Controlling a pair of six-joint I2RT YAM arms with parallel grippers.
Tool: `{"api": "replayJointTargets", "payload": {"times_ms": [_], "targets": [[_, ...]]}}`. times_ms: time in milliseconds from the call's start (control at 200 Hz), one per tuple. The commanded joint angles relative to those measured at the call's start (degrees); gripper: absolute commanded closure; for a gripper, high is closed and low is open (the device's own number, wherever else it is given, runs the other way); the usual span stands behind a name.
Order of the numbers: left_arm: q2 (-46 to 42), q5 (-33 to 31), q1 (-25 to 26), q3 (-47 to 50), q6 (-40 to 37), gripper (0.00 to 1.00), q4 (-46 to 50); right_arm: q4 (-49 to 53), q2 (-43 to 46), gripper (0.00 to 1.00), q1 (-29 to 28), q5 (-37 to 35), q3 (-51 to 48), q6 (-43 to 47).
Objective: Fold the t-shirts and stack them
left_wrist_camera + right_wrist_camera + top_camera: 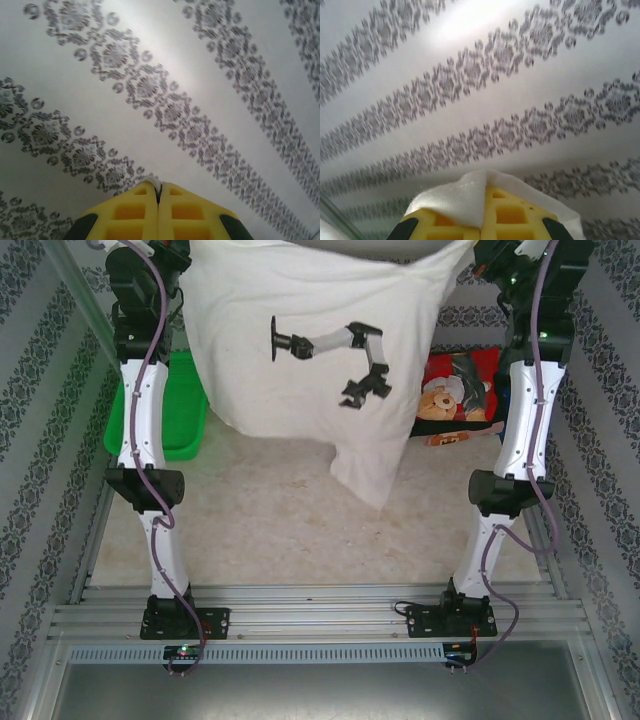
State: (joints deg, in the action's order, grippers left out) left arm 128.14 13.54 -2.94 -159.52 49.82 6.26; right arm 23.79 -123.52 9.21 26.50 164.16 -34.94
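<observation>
Hanging white t-shirt (300, 405) with black robot-arm print (335, 360)

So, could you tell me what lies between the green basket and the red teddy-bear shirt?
The white t-shirt hangs between them, its lower corner over the table; the top view shows this.
</observation>
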Motion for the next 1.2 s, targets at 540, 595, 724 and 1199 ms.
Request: {"api": "replayJointTargets", "payload": {"times_ms": [540, 595, 724, 1199], "targets": [[-13.14, 18.26, -4.62, 20.89, 1.57, 1.00, -7.34, 15.81, 12.61, 1.00, -1.35, 14.00, -20.65, 17.52], [-21.60, 15.95, -3.73, 37.82, 0.16, 1.00, -11.50, 16.44, 18.54, 1.00, -4.54, 12.97, -33.89, 22.06], [-38.85, 8.68, -3.83, 75.46, 1.67, 1.00, -17.80, 5.94, 33.42, 1.00, -9.58, 12.17, -67.20, 21.39], [-80.18, -3.79, -3.74, 120.25, -2.17, 1.00, 12.18, 16.79, 54.97, 1.00, -17.60, 8.23, -107.66, 20.13]]}}
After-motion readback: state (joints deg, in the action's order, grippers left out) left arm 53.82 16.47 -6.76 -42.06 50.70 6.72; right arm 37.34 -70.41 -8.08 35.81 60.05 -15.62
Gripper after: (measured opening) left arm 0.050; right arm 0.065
